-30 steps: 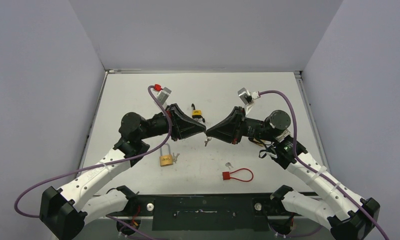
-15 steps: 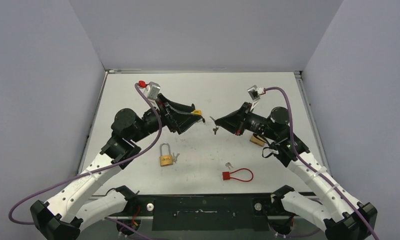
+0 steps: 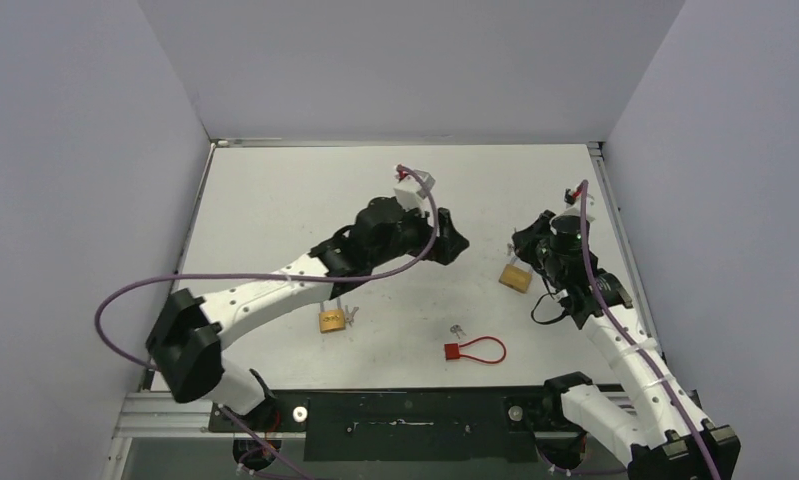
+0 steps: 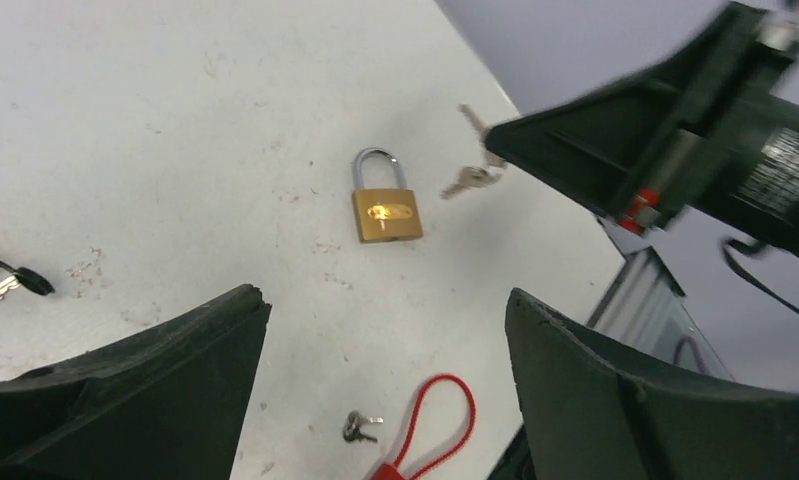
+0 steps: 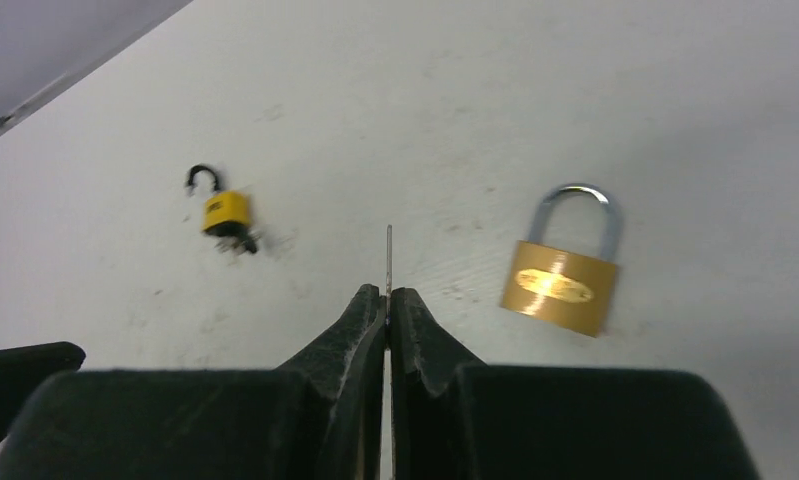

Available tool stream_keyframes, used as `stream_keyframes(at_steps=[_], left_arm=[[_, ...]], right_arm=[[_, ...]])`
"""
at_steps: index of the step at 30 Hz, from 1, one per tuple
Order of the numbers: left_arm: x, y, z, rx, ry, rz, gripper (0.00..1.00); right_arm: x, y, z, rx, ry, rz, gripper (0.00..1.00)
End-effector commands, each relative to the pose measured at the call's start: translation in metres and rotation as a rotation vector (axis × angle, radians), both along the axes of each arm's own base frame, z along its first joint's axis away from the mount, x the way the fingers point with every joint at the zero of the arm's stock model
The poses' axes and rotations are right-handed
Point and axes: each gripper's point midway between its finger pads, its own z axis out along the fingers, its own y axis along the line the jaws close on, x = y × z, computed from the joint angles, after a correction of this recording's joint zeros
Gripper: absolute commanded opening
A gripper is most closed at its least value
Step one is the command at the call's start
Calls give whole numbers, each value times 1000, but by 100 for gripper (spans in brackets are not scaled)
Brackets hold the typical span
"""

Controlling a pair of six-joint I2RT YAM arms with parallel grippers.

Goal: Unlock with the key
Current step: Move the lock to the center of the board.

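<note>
Brass padlock (image 5: pixel 560 288); right tool (image 5: pixel 388 296) pinches thin metal key (image 5: pixel 388 255).

A: Is the light shining bright?
B: Yes. Soft white light is falling from above onto the table (image 3: pixel 275 200), and the arms (image 3: pixel 265 290) are casting only faint shadows.
A: Is anything glinting?
B: In the left wrist view the brass padlock (image 4: pixel 386 212) is flashing a bright spot in the middle.
A: Is anything looking fuzzy?
B: The right gripper (image 4: pixel 492 140) at two o'clock there is smearing. In the right wrist view the yellow padlock (image 5: pixel 223 212) at nine o'clock is blurring, the key (image 5: pixel 388 255) is showing sharp, and the fingers (image 5: pixel 350 345) at six o'clock are looking soft.
</note>
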Motion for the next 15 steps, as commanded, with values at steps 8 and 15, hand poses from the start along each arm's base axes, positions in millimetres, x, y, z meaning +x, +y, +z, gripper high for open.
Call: stream_keyframes(at_steps=[8, 15], left_arm=[[48, -110, -108, 322, 70, 69, 97], [51, -158, -152, 353, 131, 23, 97]], right_arm=[[-61, -135, -12, -238, 75, -644, 0], [-79, -146, -19, -216, 71, -711, 0]])
